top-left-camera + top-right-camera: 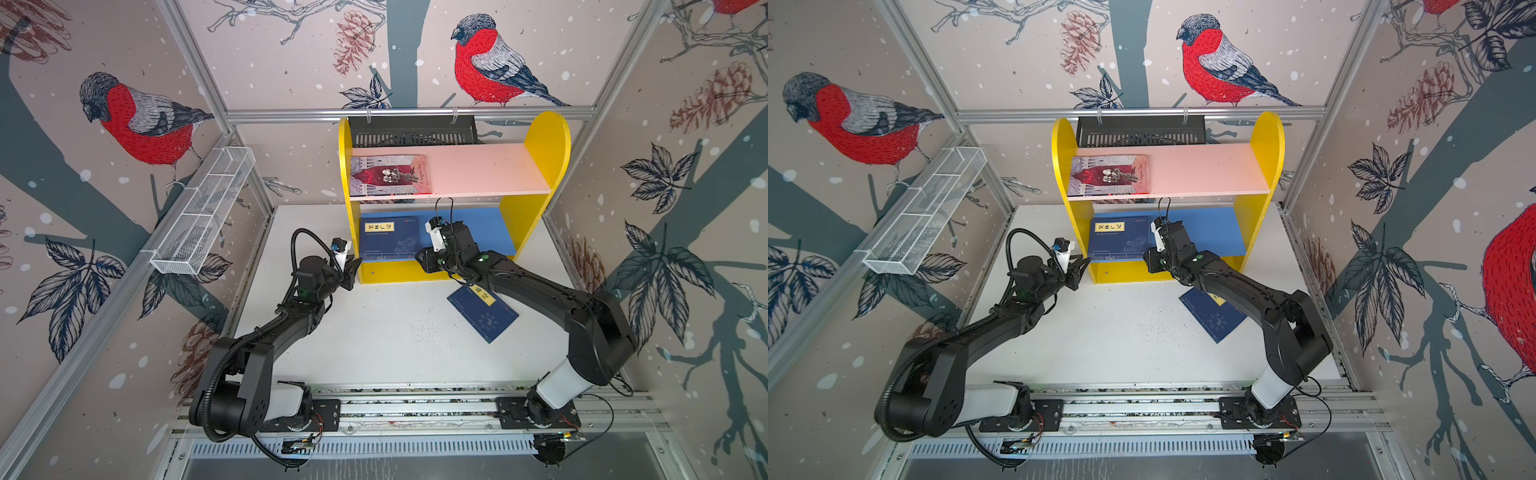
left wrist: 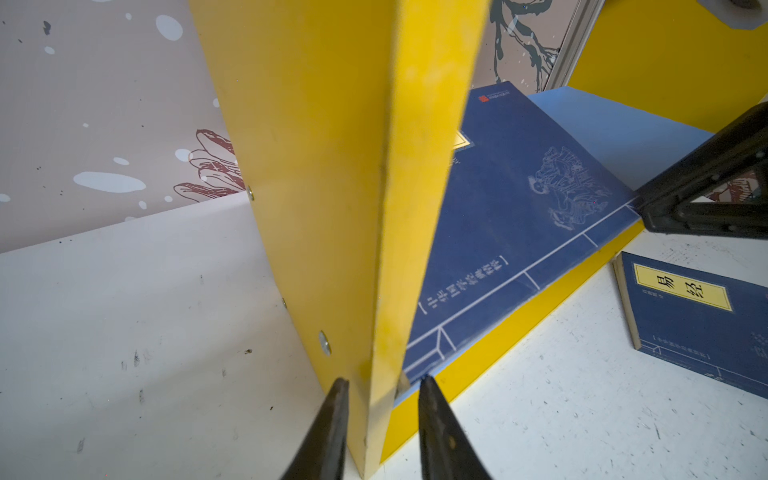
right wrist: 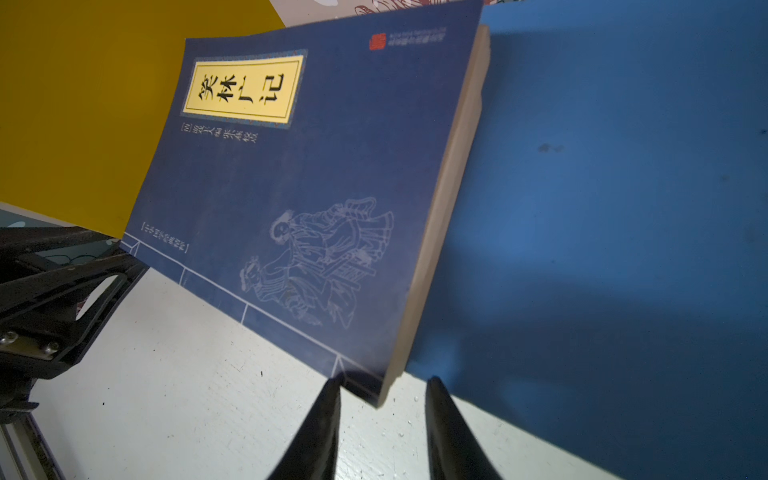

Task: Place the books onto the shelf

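My right gripper (image 3: 381,397) sits at the front lip of the shelf's (image 1: 548,137) blue board (image 3: 623,166). Its jaws are apart and clamp nothing: the near corner of the navy book (image 3: 299,187) pokes into the gap between the tips, with bare table (image 1: 374,340) showing beside one finger. That book lies flat at the board's left end, close by the yellow side panel (image 2: 324,187). Its long axis runs along the shelf front, and its stitched edge faces me and overhangs the lip a little. It lies to the left of the right gripper, and I judge the coming push must go away from me, square to that long edge, or the book may swing about its corner. My left gripper (image 2: 384,399) straddles the front edge of the side panel, a finger on either side; I cannot tell whether it pinches the panel or only brackets it. The red book (image 1: 388,174) already lies flat on the pink board (image 1: 478,170), also at the left end. A second navy book (image 1: 484,316) is on the table, not yet shelved. It lies diagonally, label end toward the shelf foot, partly under my right arm (image 1: 540,291). It is much nearer that arm than my left, so I reckon the right should fetch it.
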Controlling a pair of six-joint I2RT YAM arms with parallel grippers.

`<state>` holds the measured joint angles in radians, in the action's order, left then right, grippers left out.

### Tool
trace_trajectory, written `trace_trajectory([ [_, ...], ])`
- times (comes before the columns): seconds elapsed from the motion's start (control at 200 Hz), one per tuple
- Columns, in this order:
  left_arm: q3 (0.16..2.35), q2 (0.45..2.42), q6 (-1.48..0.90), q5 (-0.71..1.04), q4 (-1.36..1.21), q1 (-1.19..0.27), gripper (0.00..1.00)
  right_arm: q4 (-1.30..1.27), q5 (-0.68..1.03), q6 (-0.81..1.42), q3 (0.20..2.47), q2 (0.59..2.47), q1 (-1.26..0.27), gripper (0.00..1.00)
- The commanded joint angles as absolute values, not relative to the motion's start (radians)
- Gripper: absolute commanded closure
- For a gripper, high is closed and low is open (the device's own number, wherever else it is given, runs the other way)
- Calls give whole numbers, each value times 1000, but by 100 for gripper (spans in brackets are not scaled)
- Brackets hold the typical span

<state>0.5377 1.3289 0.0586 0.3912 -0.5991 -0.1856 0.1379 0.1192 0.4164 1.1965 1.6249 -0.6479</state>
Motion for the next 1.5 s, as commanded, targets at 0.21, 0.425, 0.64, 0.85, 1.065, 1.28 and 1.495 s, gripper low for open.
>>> trace_trajectory([
  [0.21, 538, 1323, 66, 393, -659, -186, 70, 143, 107, 400, 1222, 1644, -649, 64],
  [0.425, 537, 1321, 64, 392, -661, -186, 70, 152, 108, 398, 1230, 1648, -650, 64],
  [0.64, 533, 1315, 63, 395, -652, -186, 67, 158, 106, 399, 1228, 1637, -652, 63],
  [0.85, 533, 1255, 92, 423, -519, -186, 60, 171, 87, 408, 1196, 1563, -665, 61],
  [1.065, 616, 1172, 114, 493, -164, -186, 55, 225, 11, 481, 1036, 1354, -673, 50],
  [1.28, 631, 1064, 113, 630, 69, -186, 43, 226, -175, 619, 777, 1118, -643, 40],
  [1.495, 637, 979, 92, 783, 180, -186, 37, 226, -222, 682, 573, 967, -451, 31],
])
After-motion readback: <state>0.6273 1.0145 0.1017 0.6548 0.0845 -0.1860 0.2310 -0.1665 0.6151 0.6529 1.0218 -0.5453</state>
